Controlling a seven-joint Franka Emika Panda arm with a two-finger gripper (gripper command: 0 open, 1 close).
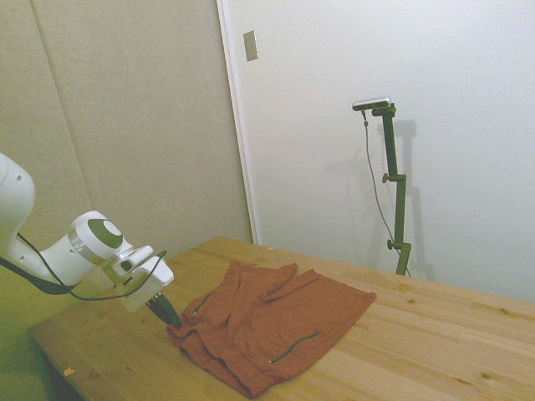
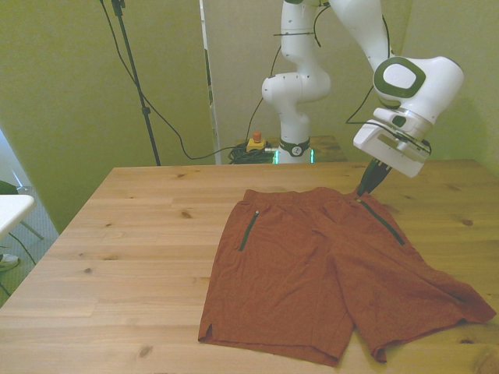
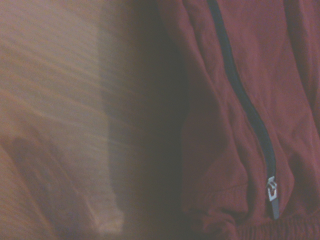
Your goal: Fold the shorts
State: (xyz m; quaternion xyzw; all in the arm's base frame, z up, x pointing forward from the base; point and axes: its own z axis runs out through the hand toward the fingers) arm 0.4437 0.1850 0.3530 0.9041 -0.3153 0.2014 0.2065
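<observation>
Shorts (image 2: 327, 273) lie spread flat on the wooden worktop (image 2: 132, 249), centre to lower right of the front view; waistband toward the top of the frame, both legs running down to the bottom edge. Rust-red fabric, lightly wrinkled. Two dark pocket zips: one (image 2: 249, 231) on the front view's left side, one (image 2: 387, 221) on the front view's right.

In the side view the shorts (image 1: 272, 326) sit lower centre, rumpled near the waistband, with a zip (image 1: 294, 347) showing on the near part.

Gripper (image 2: 366, 187) is tilted, tip down at the waistband corner nearest the right-hand zip, upper right of the front view. Fingers look close together w/ tips at or on the cloth; they pinch the fabric. Side view has the gripper (image 1: 171, 317) at lower left, tip right at the shorts' edge.

Wrist view: blurred; red fabric w/ a dark zip (image 3: 245, 105) and a small metal pull (image 3: 271, 188), wood grain beside it.
</observation>
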